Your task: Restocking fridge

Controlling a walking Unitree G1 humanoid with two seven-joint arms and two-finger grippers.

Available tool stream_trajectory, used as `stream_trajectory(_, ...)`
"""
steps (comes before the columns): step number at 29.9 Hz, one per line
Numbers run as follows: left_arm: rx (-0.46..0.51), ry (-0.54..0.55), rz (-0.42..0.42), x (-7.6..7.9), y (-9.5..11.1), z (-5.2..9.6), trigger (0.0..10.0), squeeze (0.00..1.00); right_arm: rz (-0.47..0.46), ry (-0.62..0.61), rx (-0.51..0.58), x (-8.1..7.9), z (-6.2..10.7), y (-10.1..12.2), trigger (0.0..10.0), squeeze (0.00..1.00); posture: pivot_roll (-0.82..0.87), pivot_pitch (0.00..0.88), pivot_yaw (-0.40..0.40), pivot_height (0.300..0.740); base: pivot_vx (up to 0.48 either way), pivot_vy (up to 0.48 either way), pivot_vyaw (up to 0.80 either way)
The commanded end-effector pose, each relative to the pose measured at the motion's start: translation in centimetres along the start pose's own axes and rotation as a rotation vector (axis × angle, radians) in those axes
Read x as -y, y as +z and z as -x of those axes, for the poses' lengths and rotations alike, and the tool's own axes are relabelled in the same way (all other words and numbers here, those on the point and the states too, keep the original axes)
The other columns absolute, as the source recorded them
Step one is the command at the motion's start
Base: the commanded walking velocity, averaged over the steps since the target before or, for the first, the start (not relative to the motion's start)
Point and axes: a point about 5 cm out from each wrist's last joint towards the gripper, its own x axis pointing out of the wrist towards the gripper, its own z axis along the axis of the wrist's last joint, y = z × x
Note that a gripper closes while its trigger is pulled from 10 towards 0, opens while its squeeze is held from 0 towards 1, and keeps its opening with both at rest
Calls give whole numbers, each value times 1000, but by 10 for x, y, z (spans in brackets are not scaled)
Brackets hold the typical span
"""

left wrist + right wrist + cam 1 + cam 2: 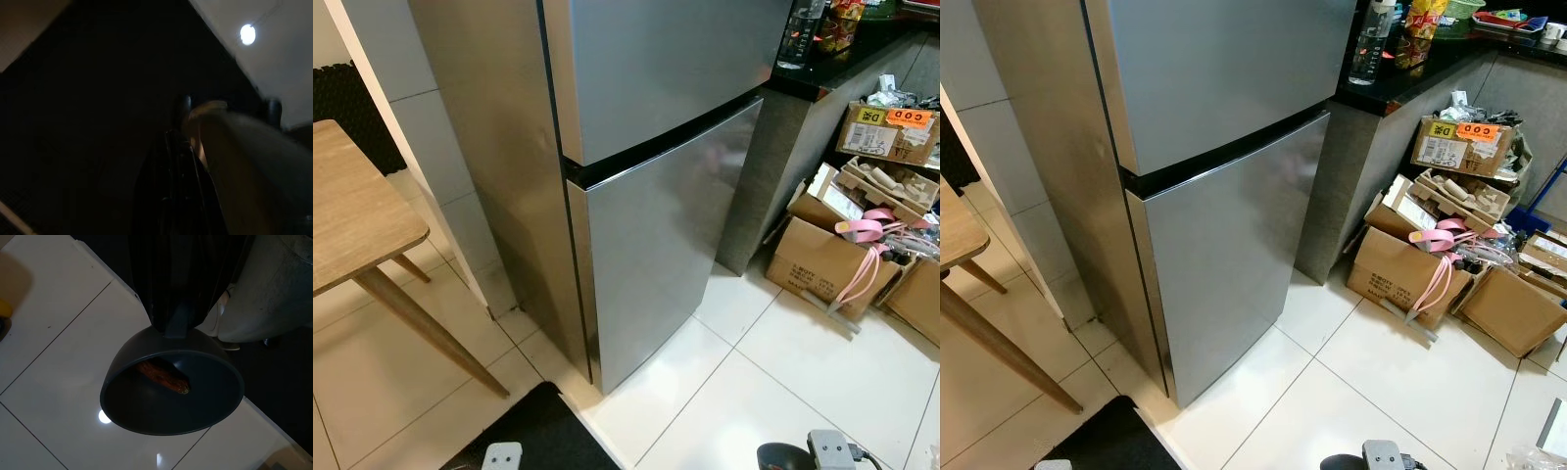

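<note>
From the left eye, one two-door steel fridge (646, 176) stands shut, its upper and lower doors meeting at a dark seam. One wooden table (352, 211) stands at the left on slanted legs, and a black mat (543, 436) lies on the white tiled floor (783, 382) before the fridge's near corner. At the right, a dark worktop (832, 69) carries one clear bottle (798, 39) at its near edge, just beside the fridge. Under the worktop sits a heap of cardboard boxes (822, 259), at least four, with pink straps (867, 230) draped over them.

The right eye gives the same scene, and takes in more boxes at the right and more clutter along the worktop.

The left wrist view is very dark. A pale, blurred shape (234, 161) lies along the left gripper (181, 147); what it is, and whether the fingers are parted or closed, I cannot tell.

In the right wrist view, the right gripper (178, 320) is clamped on the short handle of one dark bowl (171, 391), held above the floor. Inside lies one reddish-brown, carrot-like vegetable (161, 374).
</note>
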Motion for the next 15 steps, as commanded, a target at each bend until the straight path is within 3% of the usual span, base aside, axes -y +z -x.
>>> stream_trajectory(1, 58, 32, 41, -7, 13, -1, 10000, 0, -2, -8, 5, 2, 1, 0, 10000, 0, -56, 0, -29, 740, 0, 0, 0)
stream_trajectory(3, 220, 62, 146, -15, 55, -4, 10000, 0, 0, -8, 5, 2, 1, -1, 10000, 0, -55, 0, -31, 740, 0, 0, 0)
stream_trajectory(5, 220, 62, 146, -15, 55, -4, 10000, 0, 0, -8, 5, 2, 1, -1, 10000, 0, -55, 0, -31, 740, 0, 0, 0)
stream_trajectory(6, 294, 69, 178, -19, 76, -4, 10000, 0, 1, -8, 4, 2, 1, -1, 10000, 0, -55, 0, -31, 740, 0, 0, 0)
stream_trajectory(7, 465, 56, 222, -28, 128, 1, 10000, 0, 3, -9, 5, 3, 1, -1, 10000, 0, -61, 0, -27, 740, 0, 0, 0)
stream_trajectory(10, 510, 46, 232, -29, 141, 3, 10000, 0, 4, -9, 6, 3, 1, -1, 10000, 0, -64, 0, -26, 740, 0, 0, 0)
stream_trajectory(11, 565, 12, 259, -29, 157, 6, 10000, 118, 3, -10, 7, 4, 1, -1, 10000, 0, -68, 0, -24, 740, 0, 0, 0)
stream_trajectory(12, 615, -42, 280, -27, 172, 9, 10000, 1000, 3, -11, 8, 4, 2, -1, 10000, 0, -72, 0, -23, 740, 0, 0, 0)
stream_trajectory(15, 697, -134, 292, -23, 198, 16, 10000, 1000, 1, -13, 8, 5, 2, -2, 10000, 0, -75, 0, -25, 740, 0, 0, 0)
